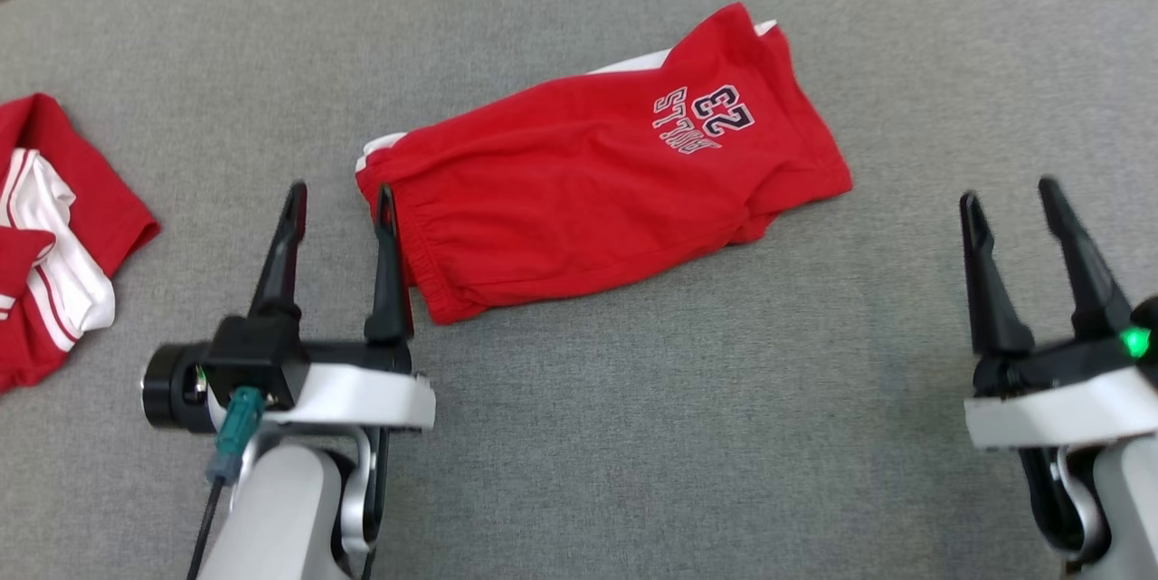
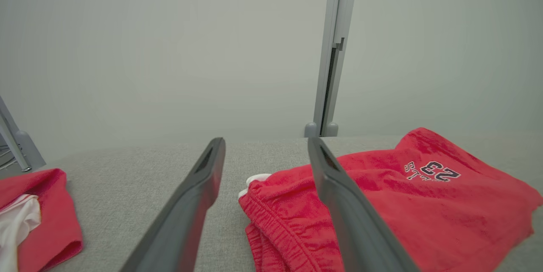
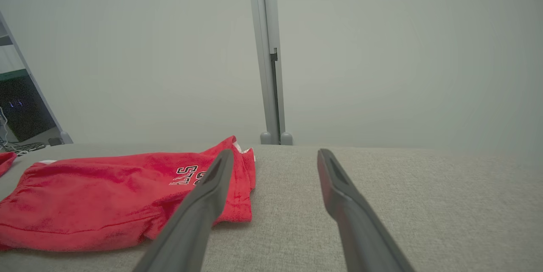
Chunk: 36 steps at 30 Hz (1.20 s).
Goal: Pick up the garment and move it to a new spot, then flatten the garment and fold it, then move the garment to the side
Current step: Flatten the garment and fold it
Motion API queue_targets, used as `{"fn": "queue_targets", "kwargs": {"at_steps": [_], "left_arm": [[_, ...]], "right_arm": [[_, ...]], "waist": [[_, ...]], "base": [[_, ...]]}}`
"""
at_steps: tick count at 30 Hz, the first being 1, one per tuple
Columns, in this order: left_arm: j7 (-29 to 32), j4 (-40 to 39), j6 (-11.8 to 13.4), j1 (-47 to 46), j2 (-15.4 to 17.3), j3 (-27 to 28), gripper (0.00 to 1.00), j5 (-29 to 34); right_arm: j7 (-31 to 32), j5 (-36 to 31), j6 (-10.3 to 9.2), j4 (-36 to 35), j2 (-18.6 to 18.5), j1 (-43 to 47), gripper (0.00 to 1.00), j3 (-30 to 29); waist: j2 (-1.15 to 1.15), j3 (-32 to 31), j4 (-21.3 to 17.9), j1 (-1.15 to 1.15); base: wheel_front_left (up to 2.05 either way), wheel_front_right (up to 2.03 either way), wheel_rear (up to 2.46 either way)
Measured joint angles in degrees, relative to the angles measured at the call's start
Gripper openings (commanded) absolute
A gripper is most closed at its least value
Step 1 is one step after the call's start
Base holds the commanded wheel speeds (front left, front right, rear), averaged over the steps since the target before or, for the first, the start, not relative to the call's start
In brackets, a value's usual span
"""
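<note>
The garment (image 1: 597,173) is a pair of red shorts with a dark, white-edged number print, lying folded and slanted across the middle of the grey table (image 1: 688,435). My left gripper (image 1: 339,200) stands open just off the waistband end, its right finger at the cloth's edge, nothing between its fingers. In the left wrist view the garment (image 2: 415,208) lies past the open left gripper (image 2: 265,144). My right gripper (image 1: 1009,191) is open to the right of the garment, well apart from it. The right wrist view has the garment (image 3: 106,195) left of the open right gripper (image 3: 275,155).
A second red and white garment (image 1: 54,227) lies crumpled at the table's left edge, also seen as red and white cloth (image 2: 38,217) in the left wrist view. A pale wall with a vertical metal post (image 3: 269,55) stands behind the table's far edge.
</note>
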Motion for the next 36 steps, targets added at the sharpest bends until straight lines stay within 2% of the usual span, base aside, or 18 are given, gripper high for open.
{"fn": "queue_targets", "kwargs": {"at_steps": [8, 25, 31, 36], "left_arm": [[0.0, 3.52, -0.96, 4.61, -0.18, 0.12, 1.0, 1.08], [0.0, 5.61, -1.47, 4.21, -0.89, 0.37, 1.0, 1.04], [0.0, 4.79, -1.54, 2.81, -1.01, -0.19, 1.0, 1.05], [0.0, 3.59, -1.43, -0.05, -1.11, -1.91, 1.0, 0.64]], "right_arm": [[-0.01, -2.89, 0.0, 0.36, 1.42, 5.44, 1.0, -1.62], [-0.01, -3.55, 0.0, 0.82, 1.72, 6.05, 1.0, -2.2], [0.01, -3.44, 0.0, 2.47, 0.47, 4.0, 1.0, -2.16], [1.07, -2.49, 0.0, 5.94, -1.44, -1.98, 1.0, -0.3]], "waist": [[0.0, -3.42, -1.03, 0.0], [0.0, -3.42, -0.62, 0.0], [0.0, -2.05, 0.53, 0.0], [0.0, 0.69, 2.41, 0.0]], "base": [[0.0, 0.0, 0.0], [0.0, 0.0, 0.0], [0.0, 0.0, 0.0], [0.0, 0.0, 0.0]]}}
